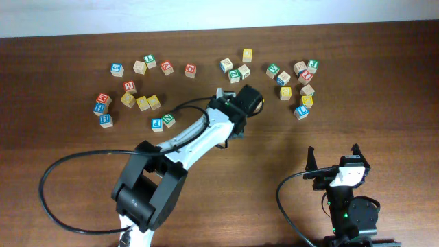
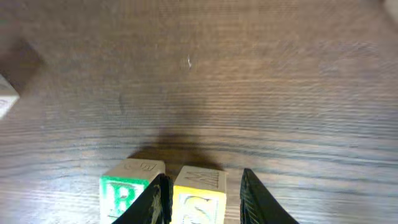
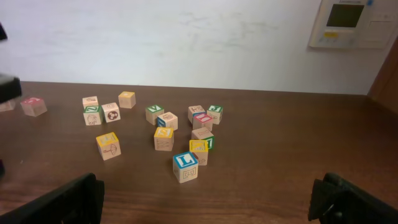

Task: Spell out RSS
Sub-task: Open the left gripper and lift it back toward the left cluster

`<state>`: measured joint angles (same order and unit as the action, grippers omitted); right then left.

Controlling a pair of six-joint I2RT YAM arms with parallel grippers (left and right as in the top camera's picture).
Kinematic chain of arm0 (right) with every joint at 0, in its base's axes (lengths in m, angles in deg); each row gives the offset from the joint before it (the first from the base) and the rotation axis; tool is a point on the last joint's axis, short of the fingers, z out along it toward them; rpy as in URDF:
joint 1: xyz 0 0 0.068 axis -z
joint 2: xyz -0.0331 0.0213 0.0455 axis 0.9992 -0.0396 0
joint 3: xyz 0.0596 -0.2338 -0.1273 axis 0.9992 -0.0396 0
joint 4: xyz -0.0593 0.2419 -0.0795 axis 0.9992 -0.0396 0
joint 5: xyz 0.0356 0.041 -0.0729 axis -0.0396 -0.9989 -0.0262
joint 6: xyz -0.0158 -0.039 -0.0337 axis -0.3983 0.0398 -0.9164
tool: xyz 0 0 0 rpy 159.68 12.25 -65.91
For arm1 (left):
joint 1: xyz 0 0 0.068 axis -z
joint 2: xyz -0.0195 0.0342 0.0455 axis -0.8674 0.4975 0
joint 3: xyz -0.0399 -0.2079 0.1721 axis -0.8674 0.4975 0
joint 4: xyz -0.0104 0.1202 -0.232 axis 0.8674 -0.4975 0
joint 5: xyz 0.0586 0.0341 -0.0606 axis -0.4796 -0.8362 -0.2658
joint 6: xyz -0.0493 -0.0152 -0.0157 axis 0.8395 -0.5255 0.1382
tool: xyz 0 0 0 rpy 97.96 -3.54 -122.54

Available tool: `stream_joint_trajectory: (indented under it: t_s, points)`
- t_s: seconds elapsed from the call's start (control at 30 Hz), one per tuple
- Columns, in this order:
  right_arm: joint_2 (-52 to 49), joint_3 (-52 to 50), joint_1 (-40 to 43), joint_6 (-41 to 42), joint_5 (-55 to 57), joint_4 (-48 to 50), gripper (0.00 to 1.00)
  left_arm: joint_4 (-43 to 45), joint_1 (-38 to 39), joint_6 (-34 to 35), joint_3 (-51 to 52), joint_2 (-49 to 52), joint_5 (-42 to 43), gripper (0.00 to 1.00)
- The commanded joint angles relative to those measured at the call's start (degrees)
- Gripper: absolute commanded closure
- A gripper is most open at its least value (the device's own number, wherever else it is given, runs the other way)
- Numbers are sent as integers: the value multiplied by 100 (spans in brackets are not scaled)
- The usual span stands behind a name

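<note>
The left fingers stand narrowly parted above the yellow S cube. One finger hovers above the gap between that cube and the green R cube. The other hovers just off the S cube's far side, with a sliver of wood showing there. They are not clamped on the cube.

Both cubes sit flat on the tabletop, just beside each other, R to the left of S. Their lettered faces are upright and turned toward the wrist camera. Being cubes, they have no long axis of their own. The pair's line runs left to right across the wrist view, square to the fingers.

Beyond the pair, bare wood stretches ahead, with one pale cube at the left edge. From overhead, the left arm hides both cubes. The other lettered cubes lie scattered along the far side, several yellow-faced, their letters too small to read.

The right fingers are spread wide and hold nothing. They hover near the front edge, well apart from the nearest blue L cube.
</note>
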<state>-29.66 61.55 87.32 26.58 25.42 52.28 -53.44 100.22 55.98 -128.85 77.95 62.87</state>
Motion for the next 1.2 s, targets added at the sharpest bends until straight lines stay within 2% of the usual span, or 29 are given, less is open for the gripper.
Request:
stream_joint_trajectory:
  t_s: [0.0, 0.17, 0.33, 0.4, 0.5, 0.53, 0.6, 0.67, 0.83, 0.9, 1.0, 1.17]
  points:
    - [37, -28, 0, 2, 11, -46, 2, -273, -39, -44, -466, 61, -63, 72]
    - [37, -28, 0, 2, 11, -46, 2, -962, -46, -44, -1113, 61, -470, 71]
    - [37, -28, 0, 2, 11, -46, 2, -1447, -98, -44, -1703, 61, -492, 69]
    - [37, -28, 0, 2, 11, -46, 2, -1506, -166, -44, -1825, 61, -483, 64]
    - [37, -28, 0, 2, 11, -46, 2, -1517, -363, -46, -1847, 61, -450, 41]
    - [37, -28, 0, 0, 11, -46, 2, -1558, -494, -48, -1847, 61, -450, 37]
    - [37, -28, 0, 2, 11, -46, 2, -1725, -807, -46, -1847, 61, -398, 36]
    - [37, -28, 0, 2, 11, -46, 2, -1989, -1204, -46, -1847, 61, -190, 32]
    - [37, -28, 0, 0, 11, -46, 2, -2546, -2133, -46, -1845, 61, 120, 14]
    - [37, -28, 0, 2, 11, -46, 2, -2704, -2470, -44, -1845, 61, 256, 0]
    - [37, -28, 0, 2, 11, -46, 2, -2927, -2942, -44, -1843, 61, 529, 1]
    - [37, -28, 0, 2, 11, -46, 2, -3158, -3383, -44, -1790, 61, 501, 1]
